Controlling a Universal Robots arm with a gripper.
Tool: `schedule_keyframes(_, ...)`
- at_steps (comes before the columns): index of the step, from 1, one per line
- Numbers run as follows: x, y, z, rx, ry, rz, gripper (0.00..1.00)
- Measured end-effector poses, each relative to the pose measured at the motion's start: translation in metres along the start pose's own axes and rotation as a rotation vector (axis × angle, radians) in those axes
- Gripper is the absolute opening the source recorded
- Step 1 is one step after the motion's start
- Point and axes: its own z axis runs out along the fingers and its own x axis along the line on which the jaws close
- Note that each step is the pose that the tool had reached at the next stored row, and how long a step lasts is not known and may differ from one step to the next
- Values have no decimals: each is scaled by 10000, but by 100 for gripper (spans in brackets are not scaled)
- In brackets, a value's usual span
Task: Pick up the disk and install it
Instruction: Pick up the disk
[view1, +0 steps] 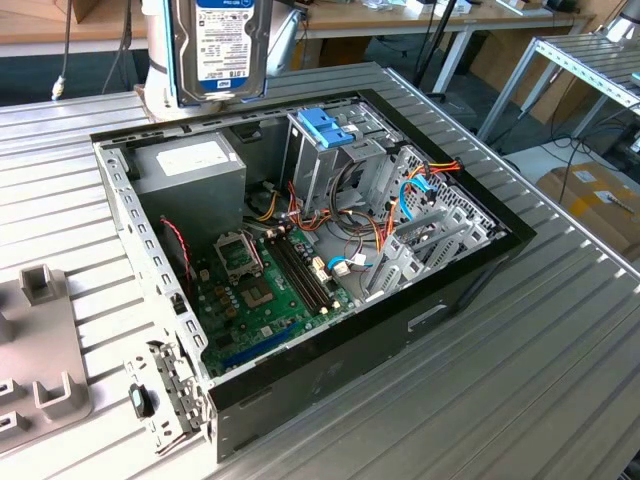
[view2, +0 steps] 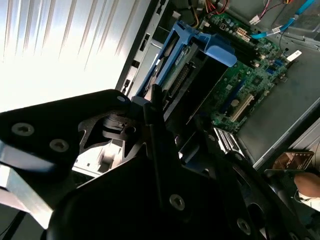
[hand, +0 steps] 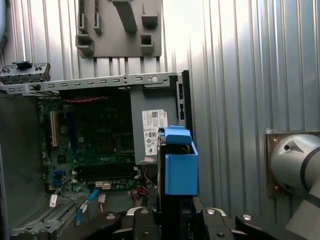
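Observation:
The disk (view1: 220, 45) hangs upright above the far edge of the open computer case (view1: 470, 275), its white-and-blue label facing the exterior camera. In the first wrist view the disk (hand: 179, 167) shows edge-on with its light blue carrier rail, and my gripper (hand: 175, 214) is shut on it. In the second wrist view the disk (view2: 192, 57) sits past the black gripper body (view2: 150, 165), over the case interior. A tall metal drive cage with a blue bracket (view1: 325, 128) stands inside the case, below the held disk and toward the exterior view's right.
Inside the case are a power supply (view1: 190, 165), a green motherboard (view1: 260, 285) and loose cables (view1: 415, 190). A grey fixture (view1: 40, 350) and a metal bracket (view1: 165, 395) lie at the exterior view's left. The arm's base (hand: 295, 165) stands beside the case.

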Motion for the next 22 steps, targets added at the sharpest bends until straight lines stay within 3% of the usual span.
schedule_keyframes(22, -5, -40, 1, 0, -1, 0, 35)
